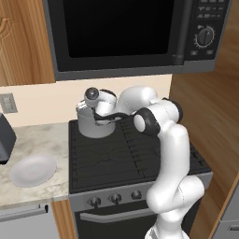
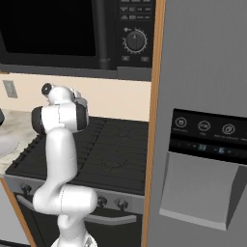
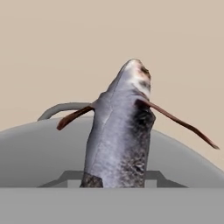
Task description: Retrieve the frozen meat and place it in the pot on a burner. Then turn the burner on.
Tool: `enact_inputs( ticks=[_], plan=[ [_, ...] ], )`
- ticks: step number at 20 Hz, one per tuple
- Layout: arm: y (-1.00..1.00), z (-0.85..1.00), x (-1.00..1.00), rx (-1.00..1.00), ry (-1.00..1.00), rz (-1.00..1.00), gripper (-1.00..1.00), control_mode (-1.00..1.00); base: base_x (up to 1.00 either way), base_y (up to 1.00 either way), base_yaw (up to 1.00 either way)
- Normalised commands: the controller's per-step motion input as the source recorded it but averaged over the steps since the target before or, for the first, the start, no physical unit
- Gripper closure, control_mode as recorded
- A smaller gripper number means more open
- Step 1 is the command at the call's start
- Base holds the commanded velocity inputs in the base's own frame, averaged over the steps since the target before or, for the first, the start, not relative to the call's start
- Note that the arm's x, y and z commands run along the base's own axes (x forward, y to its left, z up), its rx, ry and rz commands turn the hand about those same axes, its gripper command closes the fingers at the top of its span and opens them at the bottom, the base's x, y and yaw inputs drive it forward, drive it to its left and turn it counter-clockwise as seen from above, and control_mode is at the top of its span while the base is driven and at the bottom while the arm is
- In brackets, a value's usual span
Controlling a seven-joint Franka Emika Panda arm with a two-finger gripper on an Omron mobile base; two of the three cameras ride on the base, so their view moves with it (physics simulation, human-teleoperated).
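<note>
Where I am: I am parked in front of the stove (image 1: 116,158), and my arm reaches to its far left corner.
Pot: The grey pot (image 1: 93,123) sits on the far left burner (image 1: 95,140), close to the wall.
Meat: The frozen meat (image 3: 120,135) is a grey fish shape with thin brown spikes sticking out to each side. In the hand view it stands up from between my fingers, with the round rim of the pot just behind and under it.
Fingers: My gripper (image 1: 100,113) is clenched on the frozen meat. The meat hides the tips, but it stands up right from where they are.
Where the hand is: From the left base view my hand is right at the top of the pot, on its right side.
Done: I think the fetching part is done. I have the meat and I have carried it to the pot.
Left to do: The meat is not in the pot yet, as far as I can tell. I must lower it in and let go.
After that: I must turn a knob (image 1: 94,201) on the near front of the stove to light that burner. I cannot tell which knob goes with it.
Also here: A white plate (image 1: 32,170) lies on the counter (image 1: 42,135) to the left of the stove.
</note>
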Motion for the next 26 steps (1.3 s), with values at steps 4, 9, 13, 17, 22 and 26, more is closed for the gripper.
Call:
enact_inputs(
  ticks=[4,9,13,17,22,26],
  plan=[
    [0.02,-0.21,0.04,0.0,0.0,0.0,1.0,-1.0,0.0,0.0,0.0],
    [0.0,-0.1,0.0,0.0,0.0,0.0,-1.0,-1.0,0.0,0.0,0.0],
    [-0.02,-0.02,0.0,0.0,0.0,-0.01,-1.0,-1.0,0.0,0.0,0.0],
    [-0.01,0.0,0.0,0.0,0.0,0.0,-1.0,-1.0,0.0,0.0,0.0],
    [0.0,0.0,0.0,0.0,0.0,0.0,-1.0,-1.0,0.0,0.0,0.0],
    [0.0,0.0,-0.19,0.0,0.0,0.0,-1.0,-1.0,0.0,0.0,0.0]
  ],
)
